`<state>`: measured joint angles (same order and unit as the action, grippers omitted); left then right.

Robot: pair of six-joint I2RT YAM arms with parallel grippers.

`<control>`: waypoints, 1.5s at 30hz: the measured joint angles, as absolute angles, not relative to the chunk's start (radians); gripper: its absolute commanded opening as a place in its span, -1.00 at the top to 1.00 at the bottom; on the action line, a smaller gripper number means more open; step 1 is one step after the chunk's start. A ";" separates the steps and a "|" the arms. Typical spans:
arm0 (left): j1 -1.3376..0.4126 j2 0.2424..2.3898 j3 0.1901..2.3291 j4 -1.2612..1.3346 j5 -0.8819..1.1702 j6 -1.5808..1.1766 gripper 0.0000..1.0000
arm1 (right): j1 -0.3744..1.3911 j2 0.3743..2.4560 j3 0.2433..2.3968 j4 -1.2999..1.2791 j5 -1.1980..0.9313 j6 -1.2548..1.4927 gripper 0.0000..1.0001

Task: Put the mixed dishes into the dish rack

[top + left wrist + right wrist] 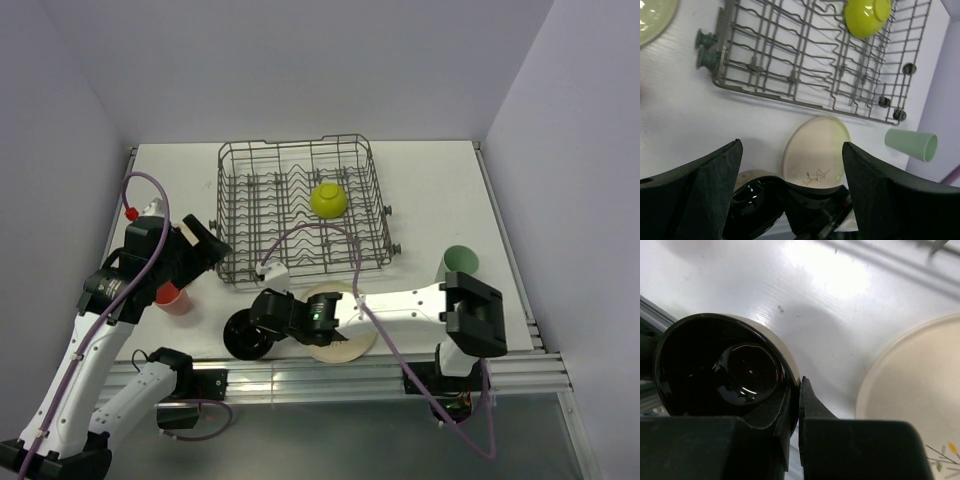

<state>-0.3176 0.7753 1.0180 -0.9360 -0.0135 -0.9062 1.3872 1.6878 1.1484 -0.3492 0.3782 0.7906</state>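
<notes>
The grey wire dish rack (300, 215) stands at the back middle with the lime-green bowl (328, 200) inside it. My right gripper (263, 318) is shut on the rim of the black bowl (244, 335), one finger inside and one outside, as the right wrist view (799, 385) shows; the bowl (725, 365) is tipped. The cream sprig plate (340, 338) lies just right of it, partly under my right arm. My left gripper (205, 245) is open and empty, above the rack's left front corner. The coral-pink cup (173, 298) and mint-green cup (460, 263) lie on the table.
The left wrist view shows a second pale plate (655, 17) at the top left, beside the rack's (790, 75) wheels. The metal rail (330, 375) of the table's front edge runs close below the black bowl and plate. White walls enclose the table.
</notes>
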 measured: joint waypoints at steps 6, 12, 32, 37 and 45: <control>-0.318 0.774 1.001 -0.864 0.128 -0.884 -0.77 | 1.354 1.517 1.107 -0.364 0.415 0.783 1.00; -0.318 0.764 0.893 -0.767 0.304 -0.872 -0.83 | 1.256 1.353 1.037 -0.384 0.432 0.752 1.00; -0.319 0.688 0.682 -0.463 0.668 -0.923 -0.91 | 1.110 1.201 0.974 -0.391 0.286 0.670 1.00; -0.332 0.688 0.670 -0.443 0.677 -0.929 -0.76 | 1.106 1.221 0.989 -0.394 0.260 0.664 1.00; -0.388 0.689 0.683 -0.523 0.566 -0.910 -0.46 | 1.106 1.320 1.121 -0.497 0.279 0.646 1.00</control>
